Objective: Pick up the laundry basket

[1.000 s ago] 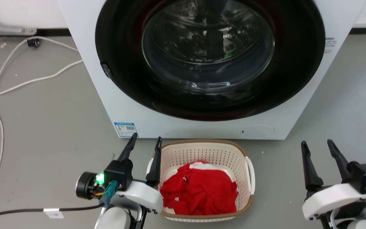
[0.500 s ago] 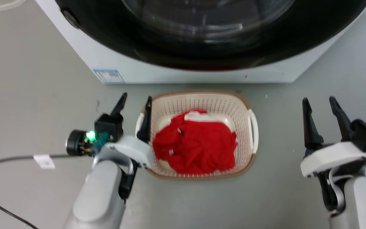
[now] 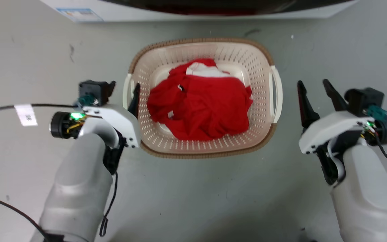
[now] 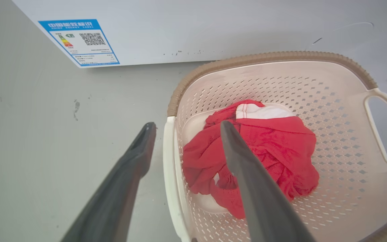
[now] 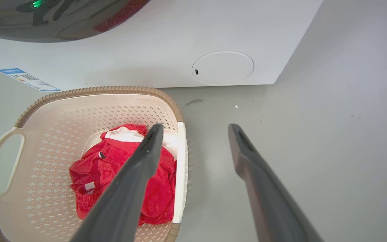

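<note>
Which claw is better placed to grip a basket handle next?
Left: the open left claw straddles the basket's left handle, one finger inside. The right claw, also open, appears beside the right handle, apart.

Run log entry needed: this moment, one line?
laundry basket: on floor | left end effector: open, straddling handle | right end effector: open, clear

Brown-rimmed cream laundry basket (image 3: 262, 84); red garment (image 3: 207, 111).

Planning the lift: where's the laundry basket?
Head view, centre: the laundry basket sits on the floor before the washer, left gripper straddling its left handle, right gripper apart on its right.
</note>
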Controlling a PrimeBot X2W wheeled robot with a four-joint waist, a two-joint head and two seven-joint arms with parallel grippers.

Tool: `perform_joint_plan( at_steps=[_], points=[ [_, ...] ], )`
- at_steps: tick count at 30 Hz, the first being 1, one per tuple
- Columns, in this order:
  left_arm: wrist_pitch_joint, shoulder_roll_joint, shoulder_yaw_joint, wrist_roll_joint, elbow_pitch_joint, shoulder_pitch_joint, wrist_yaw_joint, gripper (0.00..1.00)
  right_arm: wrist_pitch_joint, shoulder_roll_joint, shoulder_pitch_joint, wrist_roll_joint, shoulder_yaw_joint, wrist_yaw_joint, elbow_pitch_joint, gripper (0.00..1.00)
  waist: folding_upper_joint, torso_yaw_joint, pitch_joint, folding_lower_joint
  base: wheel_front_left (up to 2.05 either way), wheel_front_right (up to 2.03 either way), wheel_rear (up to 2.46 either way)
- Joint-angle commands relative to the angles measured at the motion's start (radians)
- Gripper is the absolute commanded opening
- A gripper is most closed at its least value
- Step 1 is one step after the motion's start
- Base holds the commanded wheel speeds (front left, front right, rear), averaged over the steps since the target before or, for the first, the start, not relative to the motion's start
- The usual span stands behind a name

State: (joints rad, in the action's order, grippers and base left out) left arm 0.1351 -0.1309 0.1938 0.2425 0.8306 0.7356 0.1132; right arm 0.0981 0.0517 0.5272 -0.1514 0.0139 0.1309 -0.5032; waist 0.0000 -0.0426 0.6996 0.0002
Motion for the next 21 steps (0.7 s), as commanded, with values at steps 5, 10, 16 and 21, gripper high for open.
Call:
perform_joint_plan(
  at_steps=[5, 10, 16, 21],
  points=[
    [-0.052, -0.027, 0.005, 0.039, 0.096, 0.094, 0.011, 1.00, -0.004, 0.003, 0.132, -0.028, -0.052, 0.000, -0.162, 1.00, 0.0000, -0.013, 0.110, -0.0002, 0.00, 0.00, 0.00],
    [-0.102, -0.033, 0.026, 0.078, 0.166, 0.171, 0.016, 1.00, -0.020, 0.004, 0.249, -0.062, -0.107, 0.000, -0.312, 1.00, 0.0000, -0.013, 0.163, -0.0002, 0.00, 0.00, 0.00],
    [-0.171, -0.045, 0.075, 0.146, 0.214, 0.249, 0.017, 1.00, -0.058, 0.003, 0.376, -0.112, -0.171, 0.000, -0.462, 1.00, 0.0000, -0.013, 0.206, -0.0002, 0.00, 0.00, 0.00],
    [-0.249, -0.052, 0.122, 0.217, 0.234, 0.297, 0.018, 1.00, -0.114, 0.003, 0.455, -0.163, -0.220, 0.000, -0.561, 1.00, 0.0000, -0.005, 0.226, -0.0002, 0.00, 0.00, 0.00]
  ],
)
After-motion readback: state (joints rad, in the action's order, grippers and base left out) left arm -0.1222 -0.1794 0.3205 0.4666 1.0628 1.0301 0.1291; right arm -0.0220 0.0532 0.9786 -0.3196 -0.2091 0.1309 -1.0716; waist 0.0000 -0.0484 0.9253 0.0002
